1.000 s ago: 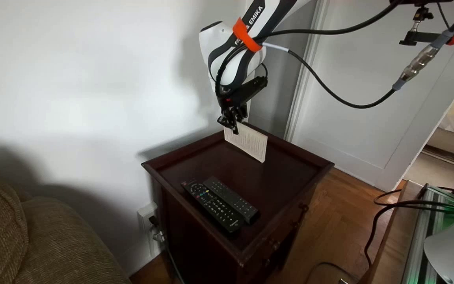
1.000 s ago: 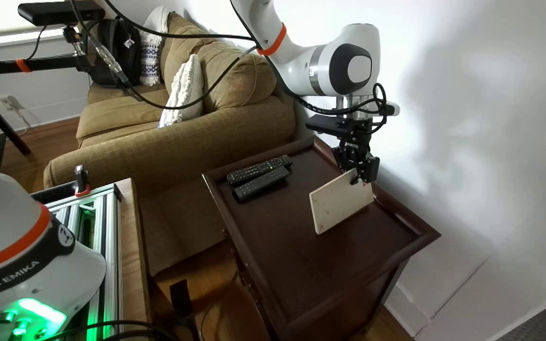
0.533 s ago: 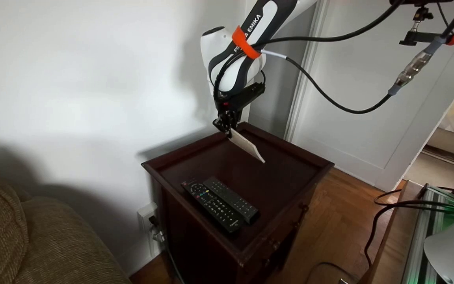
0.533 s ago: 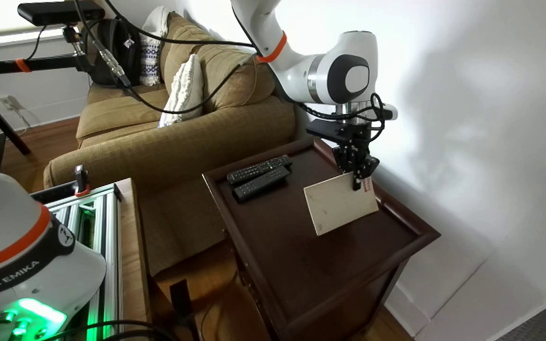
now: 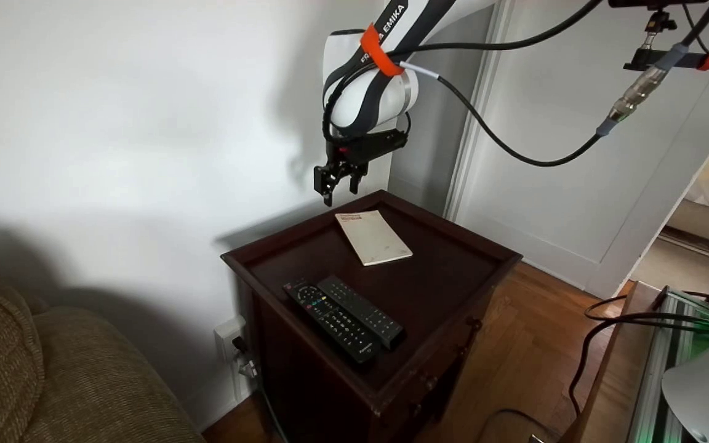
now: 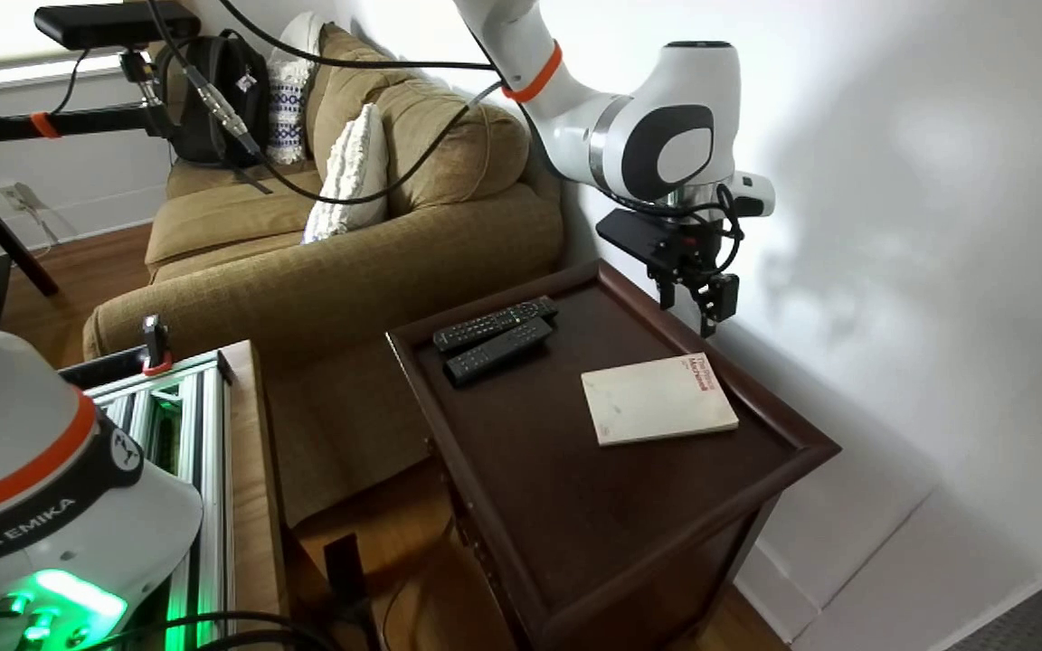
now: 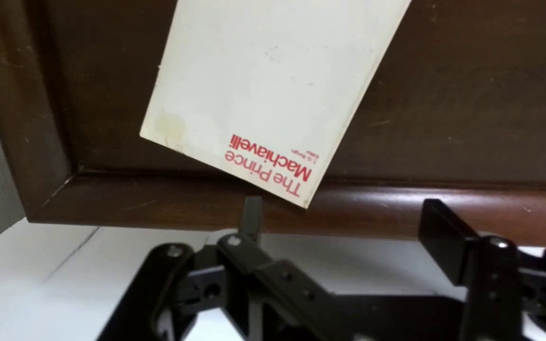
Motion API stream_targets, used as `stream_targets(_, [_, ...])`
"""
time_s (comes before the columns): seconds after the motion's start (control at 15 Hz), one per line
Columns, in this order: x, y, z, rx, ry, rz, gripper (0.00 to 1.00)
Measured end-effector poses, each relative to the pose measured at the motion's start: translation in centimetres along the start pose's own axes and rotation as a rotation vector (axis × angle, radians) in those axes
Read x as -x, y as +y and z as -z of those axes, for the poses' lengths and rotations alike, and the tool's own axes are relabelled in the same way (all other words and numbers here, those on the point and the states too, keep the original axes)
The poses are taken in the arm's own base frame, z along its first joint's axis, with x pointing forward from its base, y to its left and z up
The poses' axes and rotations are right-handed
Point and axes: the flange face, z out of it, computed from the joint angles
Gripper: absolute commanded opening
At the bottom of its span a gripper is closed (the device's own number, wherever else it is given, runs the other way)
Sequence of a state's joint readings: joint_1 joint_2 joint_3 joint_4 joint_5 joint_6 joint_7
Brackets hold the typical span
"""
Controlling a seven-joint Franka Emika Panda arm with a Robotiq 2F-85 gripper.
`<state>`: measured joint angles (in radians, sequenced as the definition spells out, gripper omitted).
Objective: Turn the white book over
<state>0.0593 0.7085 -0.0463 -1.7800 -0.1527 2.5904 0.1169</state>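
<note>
The white book [image 7: 273, 76] lies flat on the dark wooden table [image 7: 481, 118], its cream cover up, with red lettering "The Prince Machiavelli" at the end near the wall. Both exterior views show the whole book [image 5: 374, 237] [image 6: 659, 400]; the wrist view cuts off its far end. Above and just beyond the lettered end, close to the wall, hangs my gripper [image 5: 341, 194], apart from the book. Its jaws stand wide with nothing between them, as the wrist view of the gripper [image 7: 344, 207] confirms.
Two black remotes, a longer one [image 5: 330, 321] and a plainer one [image 5: 362, 311], lie side by side on the same table. A raised rim [image 6: 783, 416] edges the tabletop. The white wall [image 6: 892, 271] rises right behind the gripper, and a brown sofa [image 6: 349, 271] stands nearby.
A second ago the gripper held the book on edge. The book tipped over and now lies flat, lettered cover up. The jaws have opened, and the gripper has risen away toward the wall.
</note>
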Motion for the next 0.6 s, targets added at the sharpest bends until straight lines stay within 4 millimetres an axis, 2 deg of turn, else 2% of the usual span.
stream_targets(0.27, [-0.6,0.6,1.5,-0.103,0.03,-0.062,1.0])
stream_targets(0.6, [-0.2,3.4,4.3,-0.162,0.029,-0.194,1.0])
